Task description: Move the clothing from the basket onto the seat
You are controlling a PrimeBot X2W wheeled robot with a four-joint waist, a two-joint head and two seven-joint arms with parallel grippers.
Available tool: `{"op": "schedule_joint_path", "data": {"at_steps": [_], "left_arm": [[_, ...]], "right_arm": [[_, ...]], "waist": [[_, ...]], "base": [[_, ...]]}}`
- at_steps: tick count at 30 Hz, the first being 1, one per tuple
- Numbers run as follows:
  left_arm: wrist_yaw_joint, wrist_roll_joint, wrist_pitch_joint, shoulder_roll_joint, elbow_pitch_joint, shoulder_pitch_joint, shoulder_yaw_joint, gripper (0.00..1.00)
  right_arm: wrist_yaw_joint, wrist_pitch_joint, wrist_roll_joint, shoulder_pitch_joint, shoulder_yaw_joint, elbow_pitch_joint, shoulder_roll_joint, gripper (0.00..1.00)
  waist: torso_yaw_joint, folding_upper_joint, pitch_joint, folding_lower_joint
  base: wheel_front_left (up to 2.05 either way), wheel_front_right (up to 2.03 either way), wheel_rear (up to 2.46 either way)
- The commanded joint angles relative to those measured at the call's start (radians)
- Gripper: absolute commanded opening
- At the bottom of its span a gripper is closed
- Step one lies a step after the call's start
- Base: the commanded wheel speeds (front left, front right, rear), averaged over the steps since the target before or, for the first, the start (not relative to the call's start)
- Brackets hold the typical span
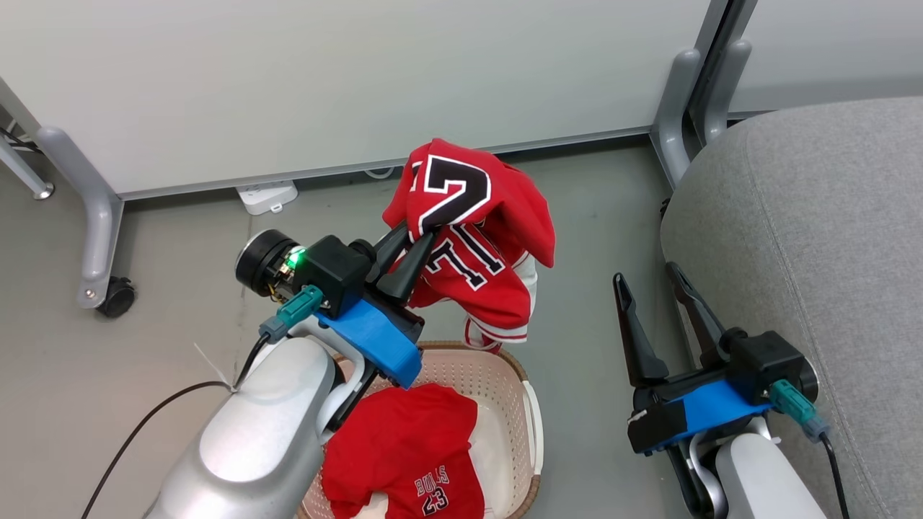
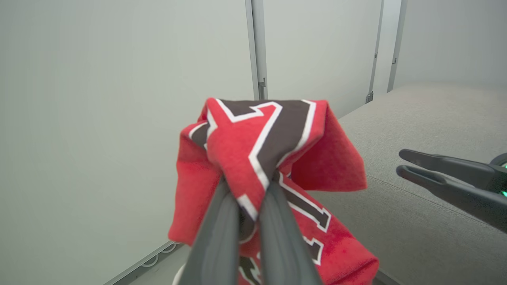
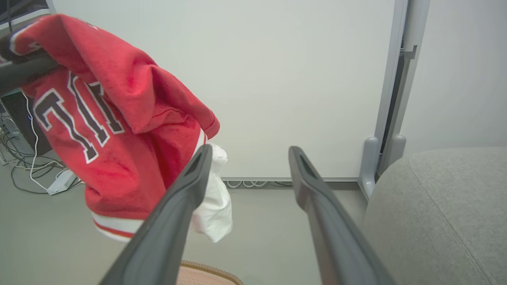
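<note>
Left gripper (image 1: 416, 241) pinches red numbered fabric jersey (image 1: 476, 238), centre frame; right gripper (image 1: 645, 274) spread, empty. I judge the thin pinch may slip mid-carry.

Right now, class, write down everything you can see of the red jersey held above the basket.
The jersey is red, soft, fleecy-looking fabric with big black numerals outlined in white, a white-and-red striped hem and a white piece hanging at its lower edge. It is bunched and folded over, dangling in the air above the far rim of the basket, apparently clear of it. The left fingers, shut, pinch a fold through a numeral near its top; nothing else touches it.
</note>
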Motion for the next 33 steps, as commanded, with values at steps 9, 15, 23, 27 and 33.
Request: {"op": "schedule_joint_path", "data": {"at_steps": [9, 15, 23, 27, 33], "left_arm": [[-0.002, -0.005, -0.004, 0.000, 0.006, 0.027, -0.001, 0.00], [-0.002, -0.002, -0.004, -0.005, 0.004, 0.028, -0.003, 0.00], [-0.002, 0.003, -0.004, -0.012, 0.002, 0.008, -0.007, 0.00], [-0.002, 0.007, -0.004, -0.018, -0.001, -0.006, -0.013, 0.00], [-0.002, 0.012, -0.004, -0.029, -0.006, -0.021, -0.029, 0.00]], "right_arm": [[-0.001, -0.006, -0.011, 0.029, 0.022, 0.002, -0.001, 1.00], [-0.001, -0.006, -0.040, -0.006, 0.070, 0.000, -0.001, 1.00], [-0.001, -0.006, -0.082, -0.103, 0.166, 0.042, -0.006, 1.00], [-0.001, -0.005, -0.103, -0.181, 0.211, 0.087, -0.018, 1.00], [-0.001, -0.005, -0.127, -0.292, 0.266, 0.183, -0.035, 1.00]], "waist": [[0.004, -0.0001, -0.027, 0.0002], [0.007, -0.0001, -0.022, 0.0002], [0.015, -0.0001, 0.002, 0.0002], [0.021, -0.0001, 0.017, 0.0002], [0.040, -0.0001, 0.039, 0.0002]], "base": [[0.00, 0.00, 0.00], [0.00, 0.00, 0.00], [0.00, 0.00, 0.00], [0.00, 0.00, 0.00], [0.00, 0.00, 0.00]]}}
